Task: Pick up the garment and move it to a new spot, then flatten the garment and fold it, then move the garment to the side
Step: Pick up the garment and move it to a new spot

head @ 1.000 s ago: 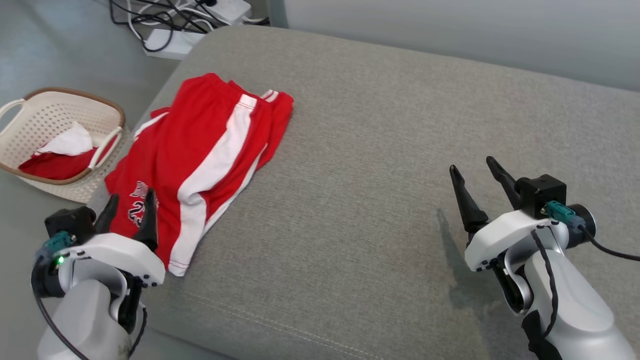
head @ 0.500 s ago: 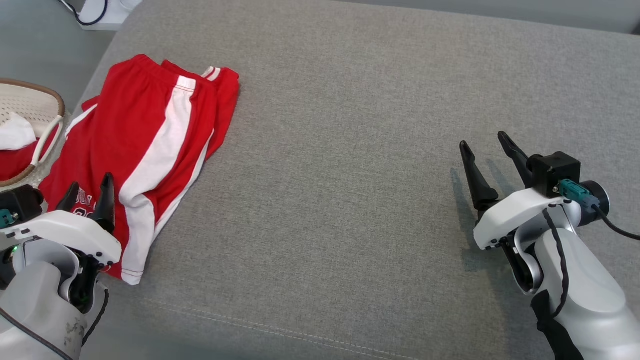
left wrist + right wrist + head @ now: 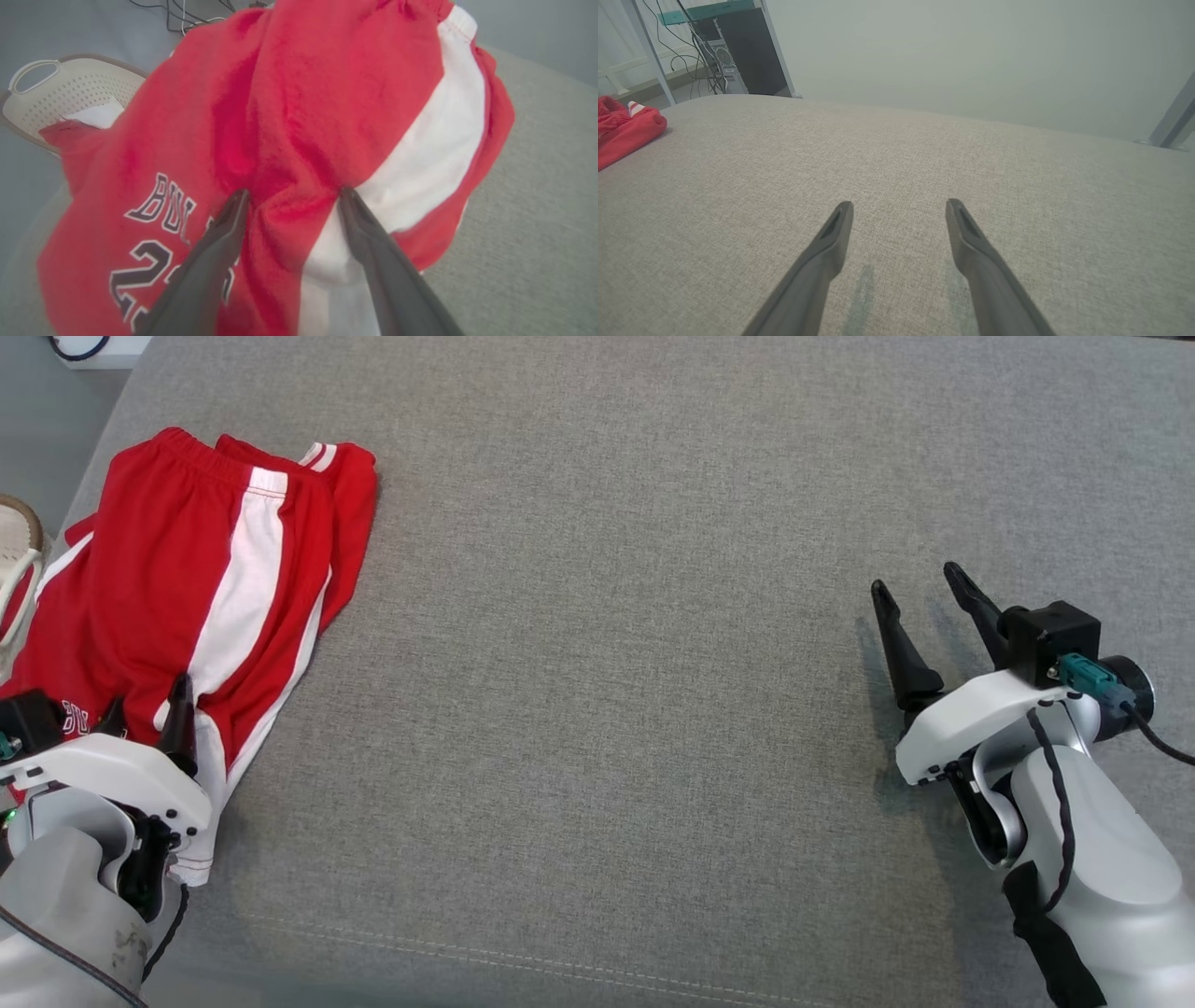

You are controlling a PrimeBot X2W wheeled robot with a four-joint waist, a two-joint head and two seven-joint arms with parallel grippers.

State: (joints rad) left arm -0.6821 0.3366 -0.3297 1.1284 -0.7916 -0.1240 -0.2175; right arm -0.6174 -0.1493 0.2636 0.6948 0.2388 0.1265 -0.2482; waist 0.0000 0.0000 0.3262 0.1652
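Presently: red garment [image 3: 187, 569] lies at the cushion's [image 3: 607, 663] left edge. My left end effector [image 3: 145, 700] has fingers apart, tips on the cloth, a ridge between them. Right end effector [image 3: 915, 577] spread apart over the cushion's right side.

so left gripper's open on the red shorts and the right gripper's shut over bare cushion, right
No: the right gripper is open, jaws apart over the bare cushion, as the right wrist view shows. The left gripper is open on the red shorts.
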